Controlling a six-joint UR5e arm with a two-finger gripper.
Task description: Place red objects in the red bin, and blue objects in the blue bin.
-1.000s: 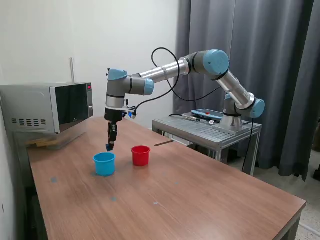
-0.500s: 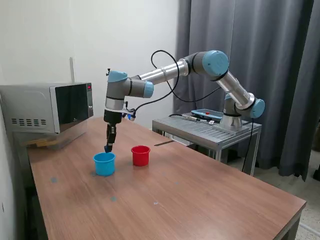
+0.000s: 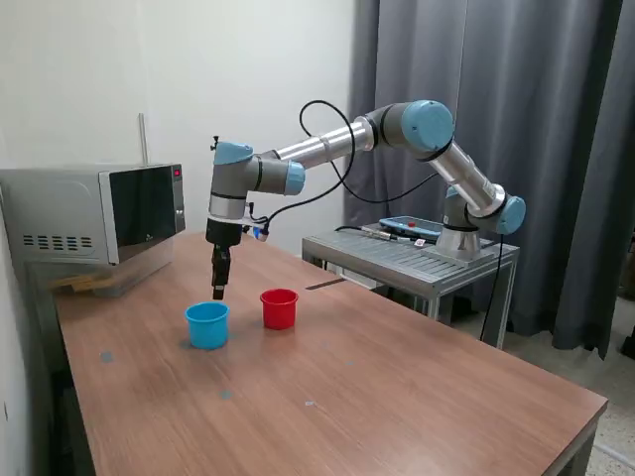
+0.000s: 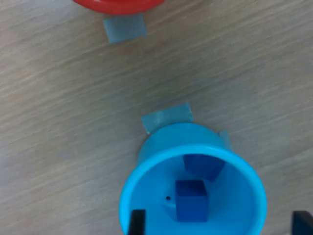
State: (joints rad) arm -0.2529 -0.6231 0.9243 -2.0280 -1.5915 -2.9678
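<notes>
The light blue cup (image 3: 206,324) stands on the wooden table (image 3: 377,397), with the red cup (image 3: 279,308) beside it on the exterior view's right. My gripper (image 3: 218,291) hangs just above the blue cup's far rim. In the wrist view the blue cup (image 4: 146,171) holds a dark blue cube (image 4: 190,200), with a second dark blue cube (image 4: 203,165) behind it. My gripper (image 4: 219,223) is open and empty, its fingertips (image 4: 137,221) spread wide over the cup. Only the rim of the red cup (image 4: 120,5) shows there. No red cubes are in view.
A microwave (image 3: 94,213) sits at the table's back on the exterior view's left. A metal cart (image 3: 417,256) carrying the arm's base stands behind the table, before a grey curtain. Small blue tape patches (image 4: 124,28) mark the tabletop.
A second ago my gripper held a dark blue cube above the blue cup. It has let go, the cube lies in the cup, and the gripper has stayed at the same height.
</notes>
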